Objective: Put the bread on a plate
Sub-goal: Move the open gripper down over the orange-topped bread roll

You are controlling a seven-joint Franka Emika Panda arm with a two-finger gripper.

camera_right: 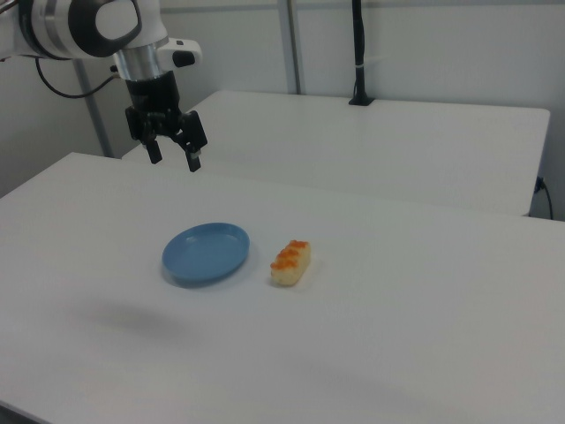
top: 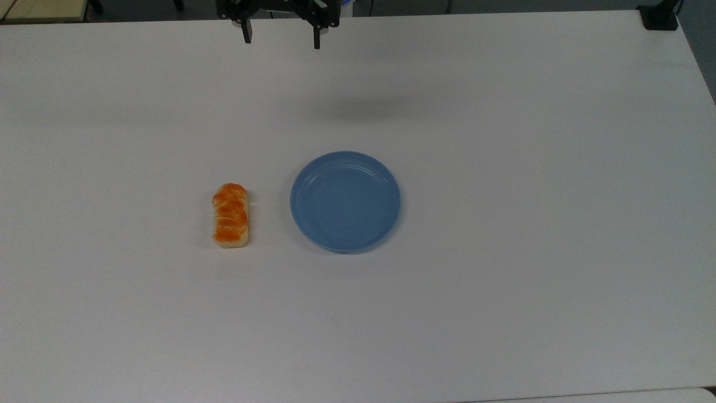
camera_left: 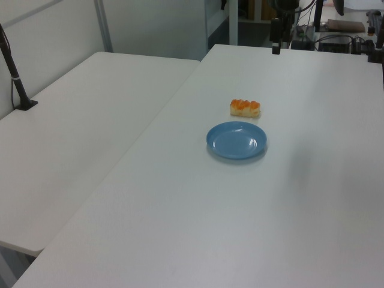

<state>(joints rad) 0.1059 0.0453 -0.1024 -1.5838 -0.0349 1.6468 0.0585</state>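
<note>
In the top view, your pincer (top: 281,34) hangs at the upper edge with its two black fingers (top: 246,32) spread wide apart, gripping nothing and touching nothing; the bread (top: 230,215) lies flat on the white surface (top: 503,280), just to the top view's left of the blue plate (top: 345,201), a narrow gap between them; the plate holds nothing.

In the left view, the bread (camera_left: 245,107) sits just beyond the plate (camera_left: 236,140), apart from its rim; one dark finger (camera_left: 275,36) hangs well above the far end of the surface (camera_left: 180,210).

In the right view, your pincer (camera_right: 175,155) is raised in the air, released, fingers splayed, above and behind the plate (camera_right: 206,253); the bread (camera_right: 290,262) rests beside the plate on the right view's right.
</note>
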